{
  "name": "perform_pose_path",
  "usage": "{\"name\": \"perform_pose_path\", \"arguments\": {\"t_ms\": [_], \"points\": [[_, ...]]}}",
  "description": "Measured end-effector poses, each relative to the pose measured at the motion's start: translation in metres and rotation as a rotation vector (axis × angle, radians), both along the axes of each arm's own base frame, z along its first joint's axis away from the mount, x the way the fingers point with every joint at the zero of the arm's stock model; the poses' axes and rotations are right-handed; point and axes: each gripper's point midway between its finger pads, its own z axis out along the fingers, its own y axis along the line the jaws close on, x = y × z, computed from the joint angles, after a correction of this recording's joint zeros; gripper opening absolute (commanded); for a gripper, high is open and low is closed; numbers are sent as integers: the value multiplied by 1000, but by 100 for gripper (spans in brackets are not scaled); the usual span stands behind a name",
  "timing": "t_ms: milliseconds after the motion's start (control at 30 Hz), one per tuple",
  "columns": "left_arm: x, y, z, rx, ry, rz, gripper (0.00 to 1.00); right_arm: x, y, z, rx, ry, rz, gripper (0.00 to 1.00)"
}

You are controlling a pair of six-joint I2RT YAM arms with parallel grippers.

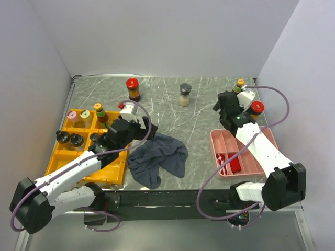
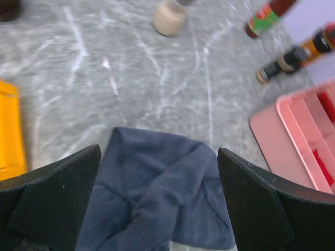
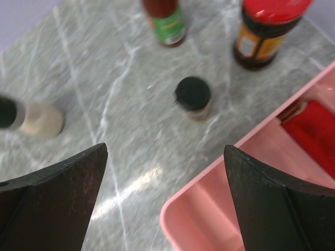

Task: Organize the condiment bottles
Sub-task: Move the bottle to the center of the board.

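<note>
Dark grey cloth (image 2: pixel 157 198) below left gripper (image 2: pixel 158 151)

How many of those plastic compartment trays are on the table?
2. The yellow tray sits at the left, partly under the left arm; the pink tray sits at the right, partly under the right arm. None seems hidden.

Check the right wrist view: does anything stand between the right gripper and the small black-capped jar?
Nothing visible does. The black-capped jar stands on bare table ahead of the open right gripper; the pink tray lies just beside that path.
</note>
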Motion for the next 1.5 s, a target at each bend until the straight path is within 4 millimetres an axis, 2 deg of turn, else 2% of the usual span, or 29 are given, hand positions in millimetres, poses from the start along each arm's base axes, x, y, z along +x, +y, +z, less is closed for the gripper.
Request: {"name": "perform_pose_path", "arguments": {"t_ms": [100, 233, 400, 533, 633, 733, 1033, 1200, 1367, 1500], "points": [[-12, -15, 1, 24, -20, -56, 99, 7, -23, -5, 12, 3, -61, 98], [-16, -19, 0, 60, -43, -58, 99, 21, -40, -26, 26, 44, -88, 92], [-20, -20, -3, 104, -58, -42, 99, 40, -42, -54, 39, 93, -49, 77], [-25, -23, 2, 114, -85, -46, 99, 52, -38, -77, 40, 136, -3, 75], [-26, -18, 11, 102, -112, -25, 99, 54, -40, -86, 33, 159, 5, 75], [-26, -12, 16, 92, -130, 1, 99, 55, -45, -87, 22, 164, -2, 74], [-25, -2, 18, 94, -145, 48, 99, 63, -54, -91, 6, 166, -11, 62], [-23, 2, 18, 100, -148, 72, 99, 65, -58, -94, -2, 170, -15, 49], [-21, 6, 18, 106, -151, 99, 99, 67, -58, -92, -14, 163, 1, 40], [-21, 10, 19, 107, -156, 116, 100, 71, -51, -90, -19, 154, 38, 39]]}}
